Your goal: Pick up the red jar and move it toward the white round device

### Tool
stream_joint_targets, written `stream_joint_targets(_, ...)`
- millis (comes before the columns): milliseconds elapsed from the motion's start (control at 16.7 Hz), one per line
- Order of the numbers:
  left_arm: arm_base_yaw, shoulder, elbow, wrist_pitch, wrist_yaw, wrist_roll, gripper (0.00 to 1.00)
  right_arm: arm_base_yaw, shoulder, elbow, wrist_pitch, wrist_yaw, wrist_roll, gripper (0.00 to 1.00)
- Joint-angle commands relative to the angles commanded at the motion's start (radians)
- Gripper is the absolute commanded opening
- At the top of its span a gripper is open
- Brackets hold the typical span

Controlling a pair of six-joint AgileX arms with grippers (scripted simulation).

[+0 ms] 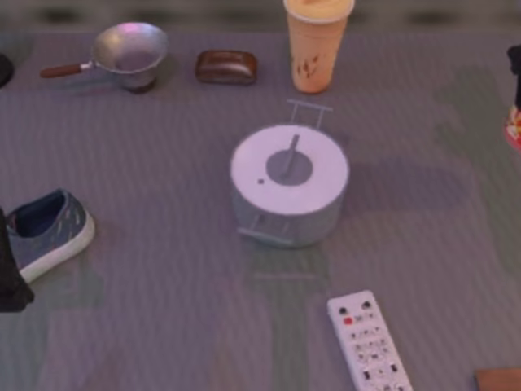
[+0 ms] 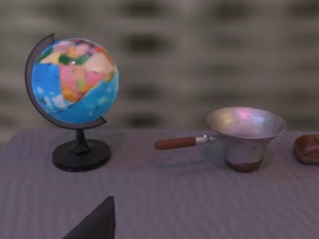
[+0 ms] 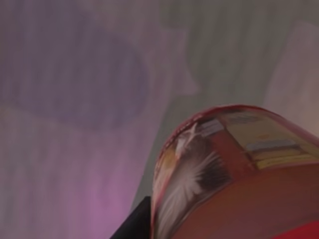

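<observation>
The red jar (image 1: 514, 128) shows only as a sliver of red and yellow label at the table's far right edge, under the dark body of my right gripper (image 1: 515, 77). In the right wrist view the jar (image 3: 234, 174) fills the near field, held off the cloth, with one dark finger (image 3: 137, 224) pressed against its side; the gripper is shut on it. The white round device (image 1: 289, 175), with grey dial and thin bar handles, stands mid-table, well to the jar's left. My left gripper (image 1: 10, 273) is parked at the left edge, one fingertip (image 2: 97, 224) showing, nothing in it.
An orange cup (image 1: 316, 41), a brown soap bar (image 1: 226, 66) and a metal saucepan (image 1: 126, 55) line the back. A blue shoe (image 1: 47, 232) lies at the left, a white remote (image 1: 370, 342) at the front. A globe (image 2: 72, 87) stands left of the pan.
</observation>
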Motion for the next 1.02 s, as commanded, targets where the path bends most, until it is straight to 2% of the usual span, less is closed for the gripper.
stream_joint_targets(180,0.000,0.000,0.000,0.000,0.000,0.000,1.00,0.053,-0.005,-0.039,0.036,0.020,0.098,0.00)
stream_joint_targets(660,0.000,0.000,0.000,0.000,0.000,0.000,1.00,0.267,-0.038,-0.223,0.192,0.116,0.557,0.00)
stream_joint_targets(840,0.000,0.000,0.000,0.000,0.000,0.000,1.00,0.307,-0.046,-0.260,0.222,0.134,0.622,0.00)
stream_joint_targets(1020,0.000,0.000,0.000,0.000,0.000,0.000,1.00,0.308,-0.047,-0.261,0.223,0.135,0.624,0.00)
